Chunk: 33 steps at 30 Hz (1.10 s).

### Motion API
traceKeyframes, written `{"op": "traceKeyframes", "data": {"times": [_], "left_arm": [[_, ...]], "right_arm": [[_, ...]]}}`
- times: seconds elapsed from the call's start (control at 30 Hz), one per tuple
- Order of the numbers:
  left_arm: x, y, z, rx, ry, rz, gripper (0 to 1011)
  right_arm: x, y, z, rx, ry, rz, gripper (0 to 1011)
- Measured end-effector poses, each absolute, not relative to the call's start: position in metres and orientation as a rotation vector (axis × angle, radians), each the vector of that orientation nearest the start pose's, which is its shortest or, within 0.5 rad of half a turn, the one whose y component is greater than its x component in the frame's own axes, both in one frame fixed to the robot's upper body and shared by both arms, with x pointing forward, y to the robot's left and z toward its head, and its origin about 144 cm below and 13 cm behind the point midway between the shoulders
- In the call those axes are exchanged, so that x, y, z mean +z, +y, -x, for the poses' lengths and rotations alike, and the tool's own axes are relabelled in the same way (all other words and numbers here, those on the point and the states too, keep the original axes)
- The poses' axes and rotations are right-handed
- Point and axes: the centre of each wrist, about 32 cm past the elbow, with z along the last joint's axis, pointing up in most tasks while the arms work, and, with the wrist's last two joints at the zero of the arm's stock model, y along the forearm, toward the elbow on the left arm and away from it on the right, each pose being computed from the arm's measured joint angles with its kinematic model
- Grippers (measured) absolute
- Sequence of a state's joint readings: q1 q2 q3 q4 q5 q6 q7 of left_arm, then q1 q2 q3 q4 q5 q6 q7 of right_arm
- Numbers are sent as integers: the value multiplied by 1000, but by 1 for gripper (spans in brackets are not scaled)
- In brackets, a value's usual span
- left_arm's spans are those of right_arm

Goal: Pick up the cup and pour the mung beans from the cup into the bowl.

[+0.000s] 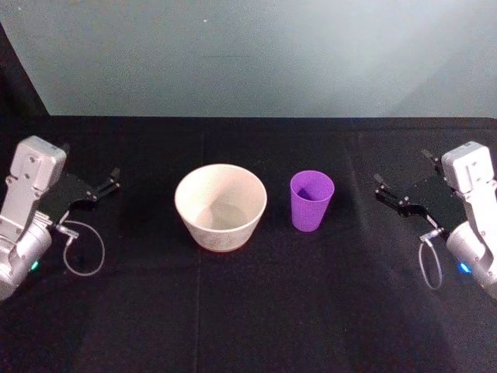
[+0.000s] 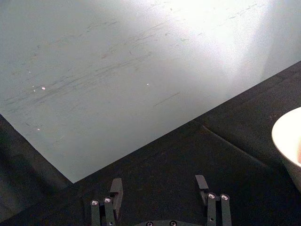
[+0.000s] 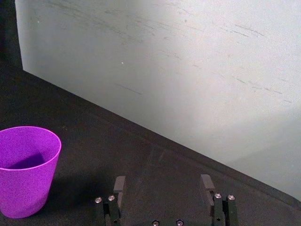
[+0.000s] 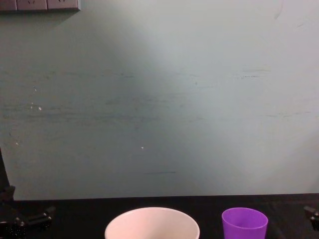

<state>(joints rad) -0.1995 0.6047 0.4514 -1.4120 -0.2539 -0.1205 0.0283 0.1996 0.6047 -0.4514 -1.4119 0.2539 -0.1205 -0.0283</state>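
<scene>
Head view: the small purple plastic cup (image 1: 312, 200) stands upright just right of centre, near the wide cream-white round bowl (image 1: 203, 225) but not touching it. My left gripper (image 1: 114, 180) sits at the left edge, the right gripper (image 1: 380, 189) at the right, nearer the cup.

Left wrist view: fingers apart, holding nothing.

Right wrist view: fingers apart too, with the cup (image 3: 26, 169) at lower left. I'd bring this gripper in level around the cup's middle, close gently and lift it upright.

Chest view: cup lower right, bowl bottom centre.
</scene>
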Motion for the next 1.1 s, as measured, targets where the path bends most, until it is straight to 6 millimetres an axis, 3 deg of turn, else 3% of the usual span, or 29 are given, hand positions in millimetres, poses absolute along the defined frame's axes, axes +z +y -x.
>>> {"op": "traceKeyframes", "data": {"times": [1.1], "left_arm": [[1140, 310, -489, 1248, -285, -304, 1000]], "right_arm": [[1140, -310, -489, -1248, -285, 304, 1003]]}}
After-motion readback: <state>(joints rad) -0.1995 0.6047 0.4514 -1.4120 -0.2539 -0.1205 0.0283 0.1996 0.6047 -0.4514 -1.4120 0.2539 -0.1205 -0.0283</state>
